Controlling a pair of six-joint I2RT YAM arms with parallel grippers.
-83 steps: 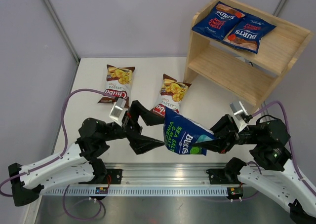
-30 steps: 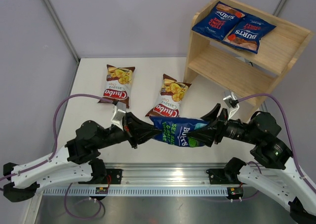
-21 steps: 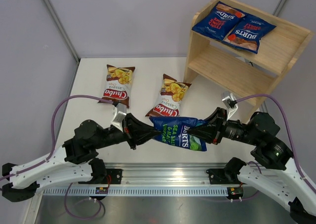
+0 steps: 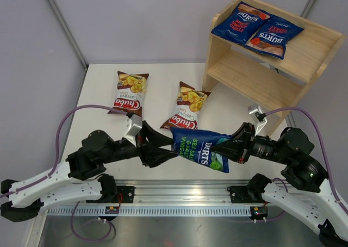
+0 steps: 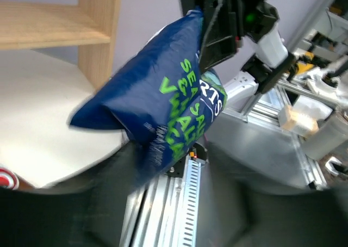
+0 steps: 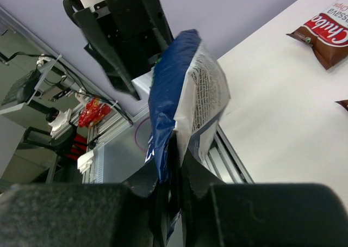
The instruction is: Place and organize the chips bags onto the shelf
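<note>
Far left on the white table we see a Chuba bag lying flat, logo end toward the arms. Below it the left gripper has its jaws spread wide, tips right at the left edge of the blue Burts bag. Its wrist view is blurred, so we can't tell if the fingers touch the bag; nothing is clamped between them. A second Chuba bag lies flat mid-table, just behind the Burts bag in the top view. The blue Burts bag hangs in the air, between the two grippers, print facing up. The right gripper pinches the bag's right end, with its jaws closed tight on the seam. Far right, the wooden shelf stands at the table's back corner. On its top tier lie a blue Burts bag and another blue Burts bag, side by side and touching. The lower tier is bare wood.
</note>
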